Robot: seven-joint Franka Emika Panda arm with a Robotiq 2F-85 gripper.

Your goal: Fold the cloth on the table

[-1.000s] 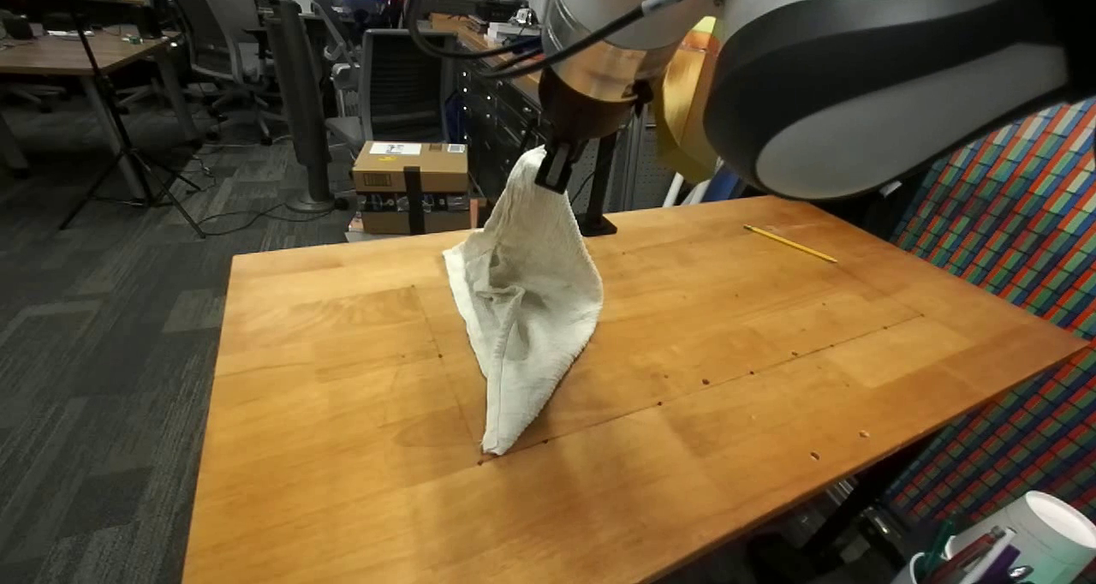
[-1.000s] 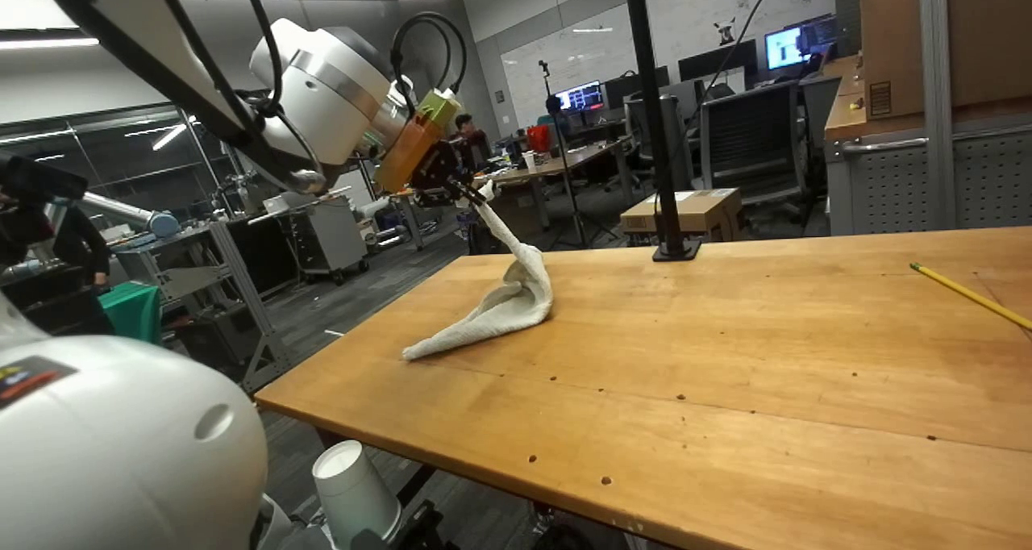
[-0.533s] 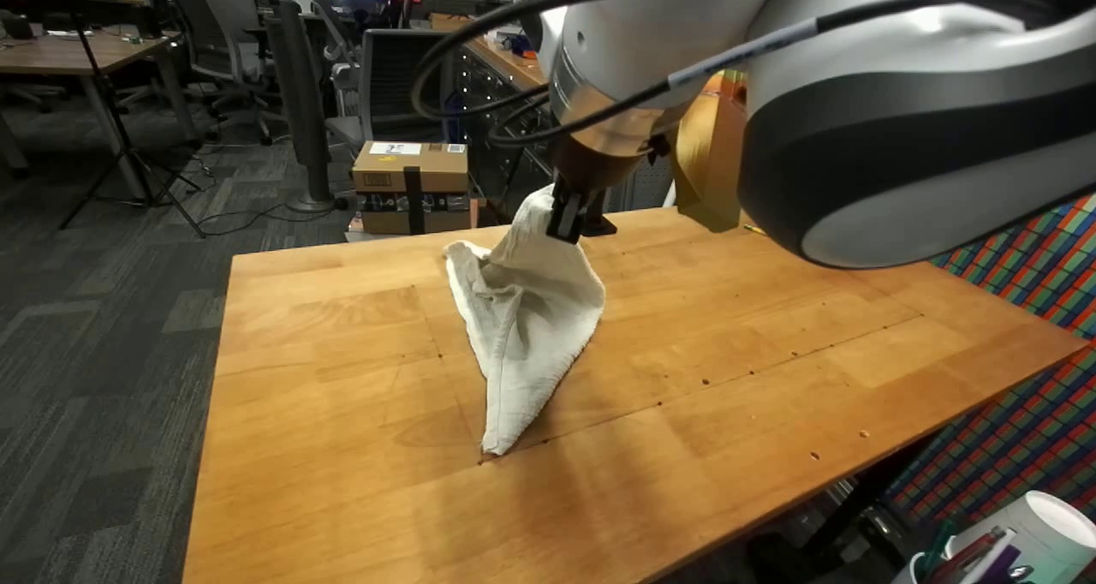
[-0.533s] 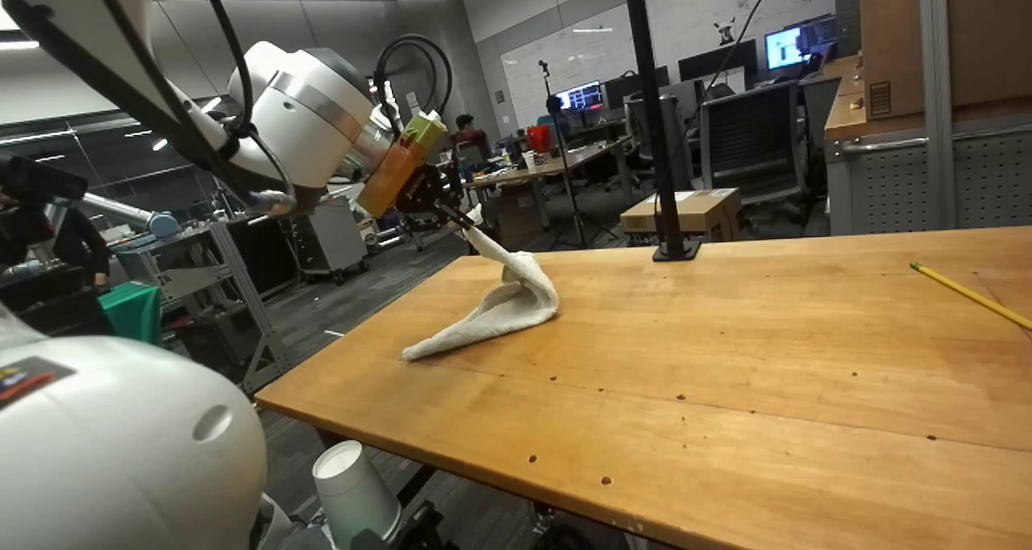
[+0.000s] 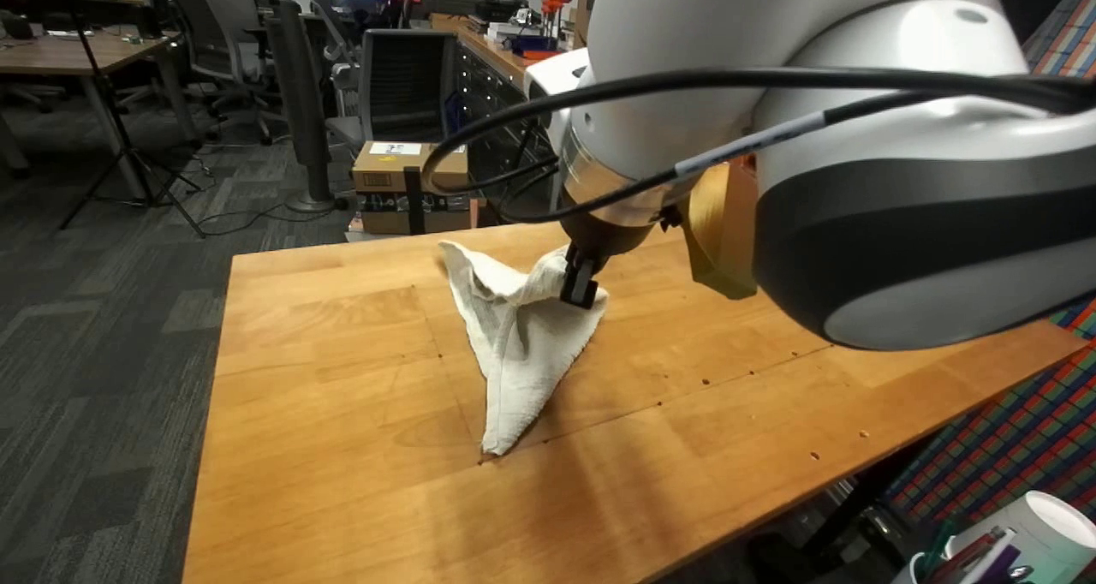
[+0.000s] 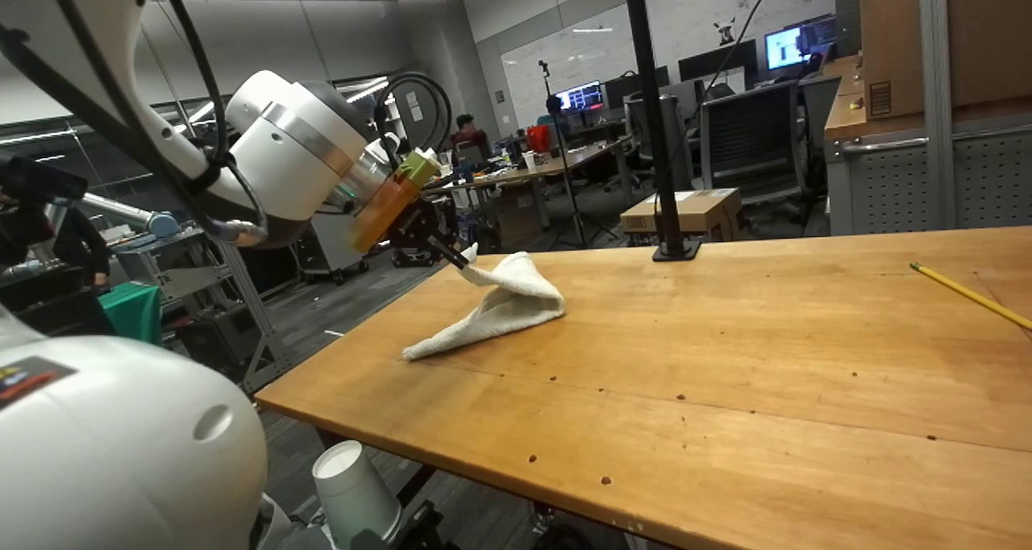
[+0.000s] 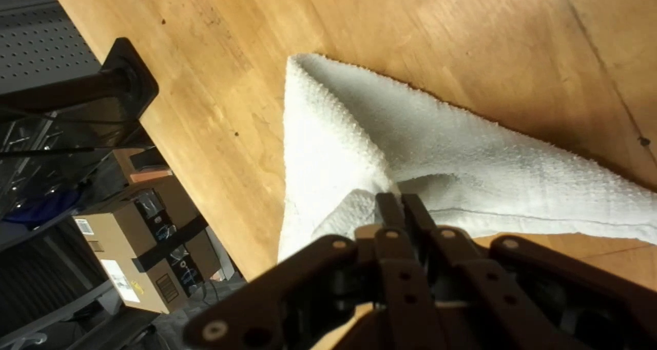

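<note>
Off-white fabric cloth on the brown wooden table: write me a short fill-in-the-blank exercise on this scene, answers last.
The black mechanical gripper pinches the off-white fabric cloth between its ____ fingers.
The slim straight pencil on the brown wooden table is mostly ____ in colour.
Of that pencil and the upright black post, the one nearer the cloth is the ____.
Missing words: two; yellow; post.

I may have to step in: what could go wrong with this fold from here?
The gripper pinches only a bit of the cloth, which could slip free. The cloth is rumpled near the grip, so the fold may settle crooked. Nothing weighs it down, so a pull could drag it across the table.
</note>
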